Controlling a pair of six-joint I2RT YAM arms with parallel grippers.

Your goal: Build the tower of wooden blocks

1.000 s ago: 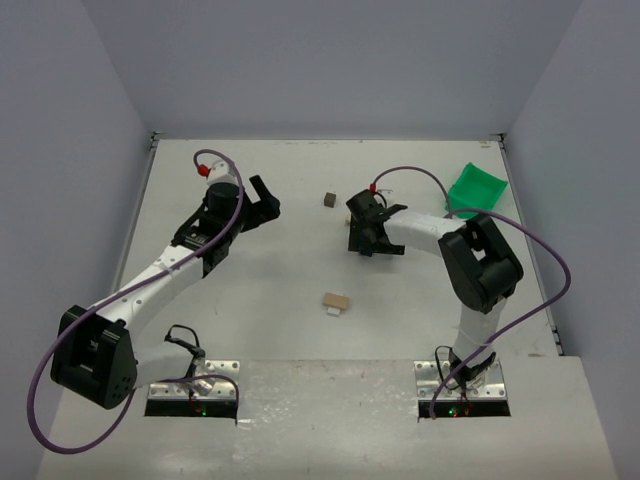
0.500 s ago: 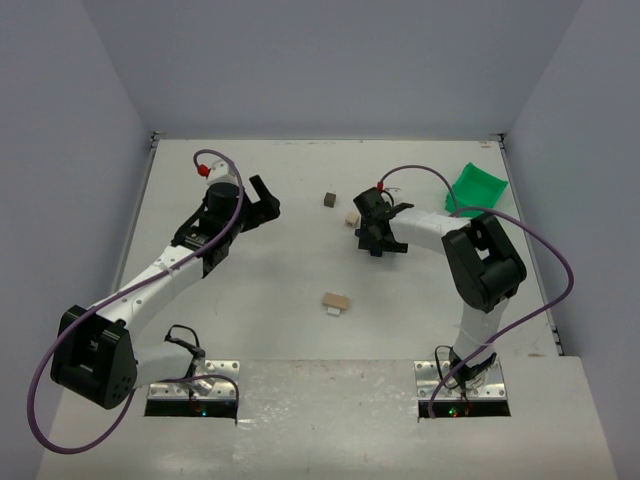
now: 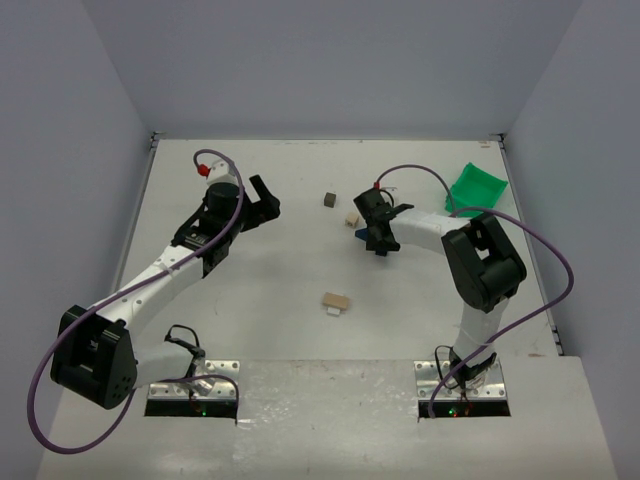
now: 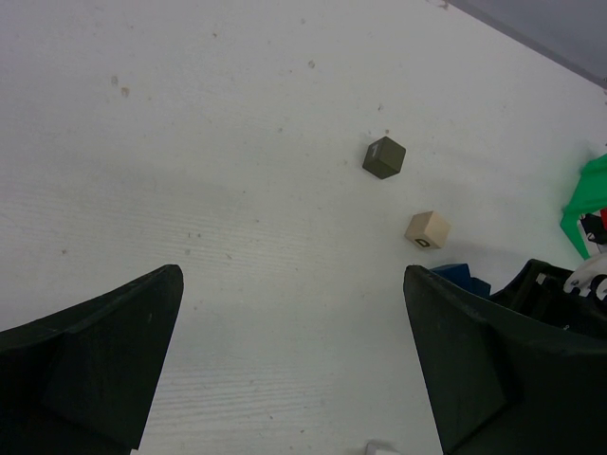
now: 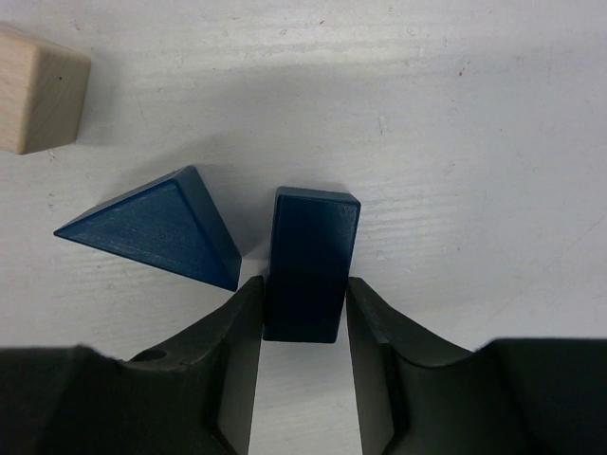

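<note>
The blocks of the wood block tower lie apart on the white table (image 3: 260, 280); none is stacked. In the right wrist view my right gripper (image 5: 303, 313) grips the flanks of an oblong blue block (image 5: 311, 261). A blue roof-shaped piece (image 5: 156, 227) lies just left of it, and a beige cube (image 5: 38, 90) further off. From above, that gripper (image 3: 375, 240) sits right of centre, with the beige cube (image 3: 352, 218) and a dark cube (image 3: 329, 199) beyond. My left gripper (image 3: 265, 200) hangs open to the left, over bare table (image 4: 294, 360).
A green bin (image 3: 476, 188) stands at the back right, near the right arm's elbow. A tan block (image 3: 336, 300) with a small white piece beside it lies in the middle, nearer the arm bases. Grey walls close in the table's left, back and right sides.
The right gripper shifted slightly right and its jaws closed from wide open onto the oblong blue block. The left arm stayed still.
</note>
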